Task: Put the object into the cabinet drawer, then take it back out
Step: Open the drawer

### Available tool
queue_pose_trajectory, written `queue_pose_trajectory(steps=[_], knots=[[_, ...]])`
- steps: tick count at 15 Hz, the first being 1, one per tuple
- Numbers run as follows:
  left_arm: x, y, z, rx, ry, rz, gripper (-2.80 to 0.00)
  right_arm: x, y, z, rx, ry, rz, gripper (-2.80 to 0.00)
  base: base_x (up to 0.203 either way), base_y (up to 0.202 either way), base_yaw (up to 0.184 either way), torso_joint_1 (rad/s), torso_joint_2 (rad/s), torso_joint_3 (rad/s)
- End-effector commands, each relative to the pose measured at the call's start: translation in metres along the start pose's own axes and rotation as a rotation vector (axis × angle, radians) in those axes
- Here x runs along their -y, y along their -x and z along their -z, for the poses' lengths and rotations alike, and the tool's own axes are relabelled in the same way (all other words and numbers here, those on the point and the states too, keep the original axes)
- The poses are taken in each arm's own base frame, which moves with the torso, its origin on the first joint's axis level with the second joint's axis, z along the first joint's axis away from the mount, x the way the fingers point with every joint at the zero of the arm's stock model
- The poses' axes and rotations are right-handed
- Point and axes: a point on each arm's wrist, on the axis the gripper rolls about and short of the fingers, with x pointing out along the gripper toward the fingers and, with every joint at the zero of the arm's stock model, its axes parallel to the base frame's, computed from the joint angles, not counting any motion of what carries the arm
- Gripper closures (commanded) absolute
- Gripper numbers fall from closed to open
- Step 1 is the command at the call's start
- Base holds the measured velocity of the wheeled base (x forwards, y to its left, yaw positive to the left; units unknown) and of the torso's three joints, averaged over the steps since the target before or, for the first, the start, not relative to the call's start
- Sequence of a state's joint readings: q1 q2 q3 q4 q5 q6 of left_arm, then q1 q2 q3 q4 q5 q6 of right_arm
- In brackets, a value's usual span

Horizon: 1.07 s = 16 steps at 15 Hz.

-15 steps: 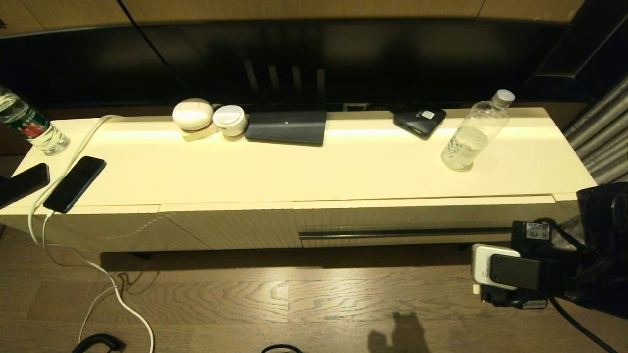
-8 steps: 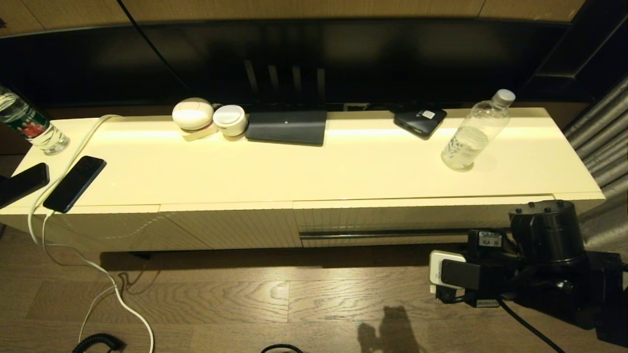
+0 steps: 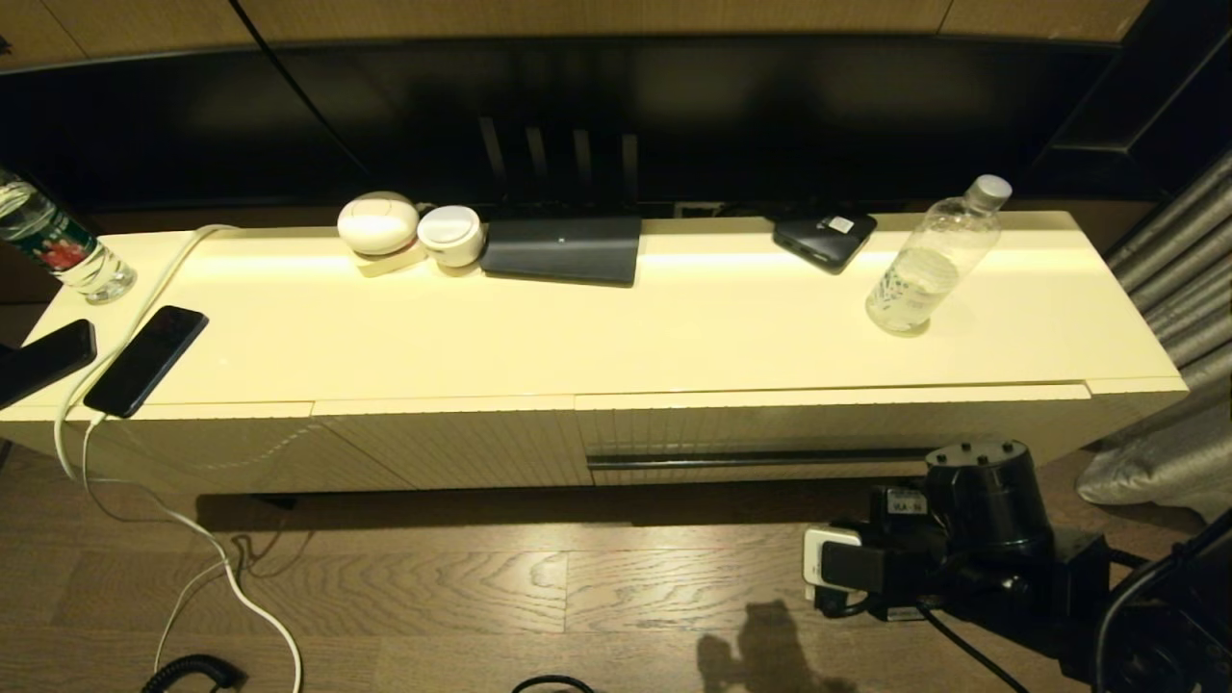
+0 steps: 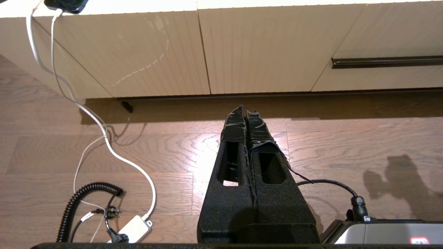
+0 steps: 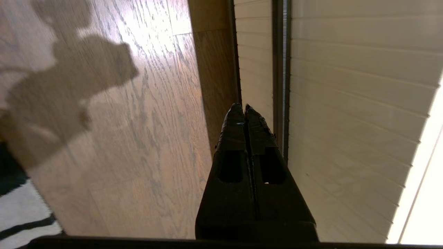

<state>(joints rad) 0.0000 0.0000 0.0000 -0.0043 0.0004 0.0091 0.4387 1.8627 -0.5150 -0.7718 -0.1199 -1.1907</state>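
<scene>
While your right pincer (image 5: 245,108), pressed closed and empty, has slid leftward before the shut ribbed cream cabinet drawer (image 3: 828,428), nothing else moved. Your small clear plastic water bottle (image 3: 929,260) stands on the cream worktop (image 3: 597,327). Left pincer (image 4: 245,112) hangs closed over the floor.

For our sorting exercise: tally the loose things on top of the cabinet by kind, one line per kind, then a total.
Bottles: 2, clear one, labelled one
Phones: 2
White round cases: 2
Dark flat boxes: 2
White cable: 1
Total: 9

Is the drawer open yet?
No, the drawer sits shut, its ribbed front flush with the cabinet's other panels.
</scene>
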Motion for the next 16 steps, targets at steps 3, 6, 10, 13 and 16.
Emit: queue_pose_trajectory(steps=[3, 6, 10, 13, 16], knots=[[0.0, 0.0, 0.0, -0.001, 0.0, -0.001, 0.0, -0.017, -0.007, 0.011, -0.037, 0.034, -0.06, 0.0, 0.0, 0.0, 0.0, 0.0, 0.0, 0.0], [0.0, 0.0, 0.0, -0.001, 0.0, -0.001, 0.0, -0.024, -0.005, 0.02, -0.028, 0.076, -0.09, 0.0, 0.0, 0.0, 0.0, 0.0, 0.0, 0.0], [0.0, 0.0, 0.0, -0.001, 0.0, -0.001, 0.0, -0.031, -0.003, 0.029, -0.033, 0.117, -0.127, -2.8, 0.0, 0.0, 0.0, 0.0, 0.0, 0.0], [0.0, 0.0, 0.0, -0.001, 0.0, -0.001, 0.0, -0.031, -0.002, 0.034, -0.037, 0.139, -0.136, -2.8, 0.0, 0.0, 0.0, 0.0, 0.0, 0.0], [0.0, 0.0, 0.0, -0.001, 0.0, 0.0, 0.0, -0.035, -0.01, 0.041, -0.011, 0.162, -0.175, -2.8, 0.0, 0.0, 0.0, 0.0, 0.0, 0.0]])
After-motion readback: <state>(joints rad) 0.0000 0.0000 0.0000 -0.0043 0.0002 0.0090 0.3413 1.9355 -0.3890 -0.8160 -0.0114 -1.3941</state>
